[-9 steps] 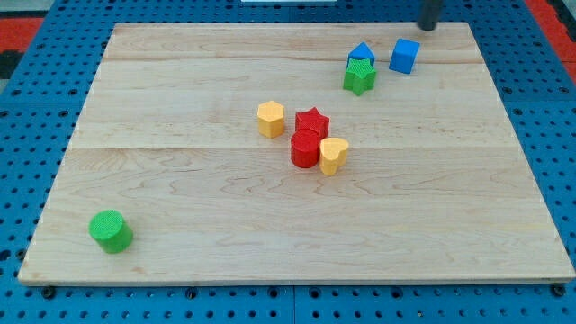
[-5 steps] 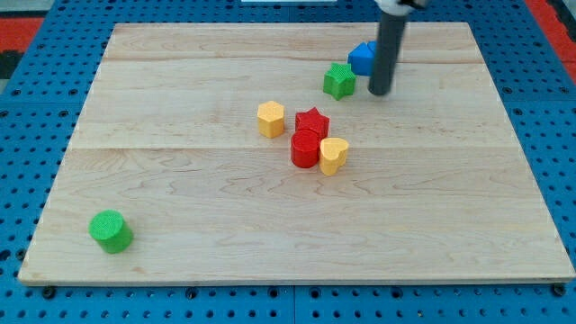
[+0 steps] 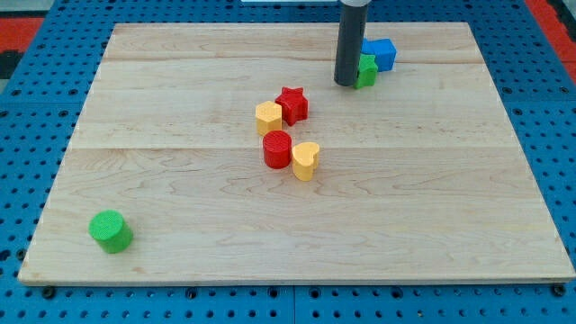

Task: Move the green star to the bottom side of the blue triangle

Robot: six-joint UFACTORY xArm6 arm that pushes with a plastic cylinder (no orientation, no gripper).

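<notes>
The arm ends in a bare rod with no jaws to open or close. Its tip (image 3: pixel 346 84) rests against the view's-left side of the small green star-shaped block (image 3: pixel 365 71). That star touches the blue block (image 3: pixel 379 54) just above it; whether this is the triangle is unclear. Placement looks nearly finished; only a slight nudge seems needed.

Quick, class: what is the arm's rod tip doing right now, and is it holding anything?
My tip: no gripper, holds nothing; it sits against the green star's left side, below the blue blocks.
</notes>
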